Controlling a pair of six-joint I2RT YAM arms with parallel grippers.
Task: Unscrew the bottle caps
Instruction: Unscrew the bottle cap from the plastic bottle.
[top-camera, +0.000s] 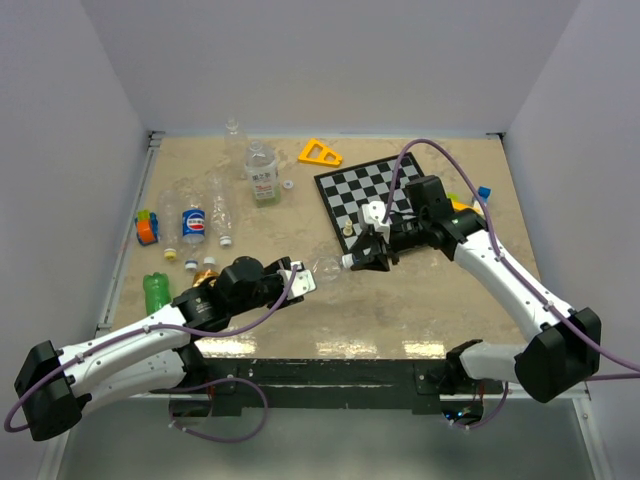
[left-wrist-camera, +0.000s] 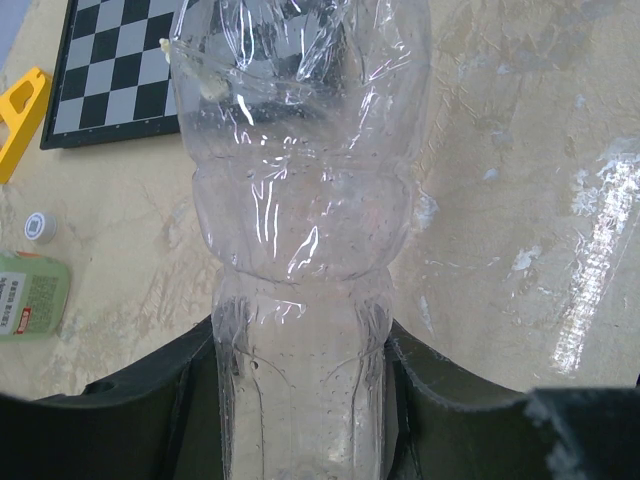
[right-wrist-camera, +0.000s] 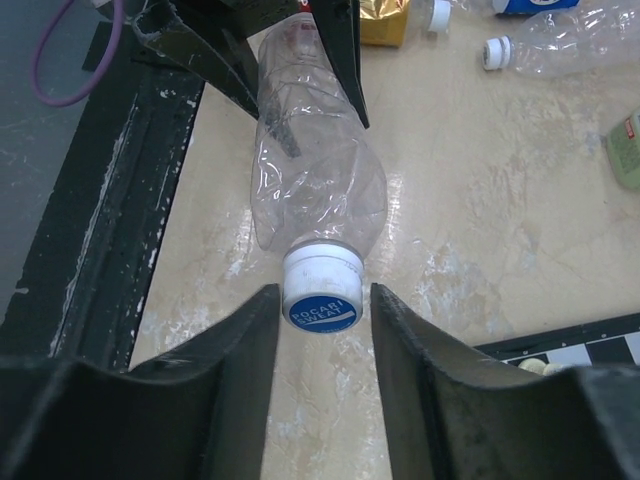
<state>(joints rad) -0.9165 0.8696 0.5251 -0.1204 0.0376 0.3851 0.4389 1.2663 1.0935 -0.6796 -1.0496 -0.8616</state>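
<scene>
The cap, white with a blue printed top, sits on the neck of a clear bottle that lies level between the two arms in the middle of the top view. The bottle looks empty, thin and creased. I judge it very light, slick, and soft enough to buckle or twist if squeezed hard. The cap is small and stiff, so its side wall is the place to grip.

The right tool straddles the cap with a jaw close on each side. I cannot tell whether they are pressing on it. The left tool is clamped round the bottle's body.

I count seven sure bottles on the bench:
- the held one
- two standing at the upper middle
- three lying in a row at the left
- one green bottle at lower left

One loose cap lies near them. There is also one chessboard and one yellow triangle.
</scene>
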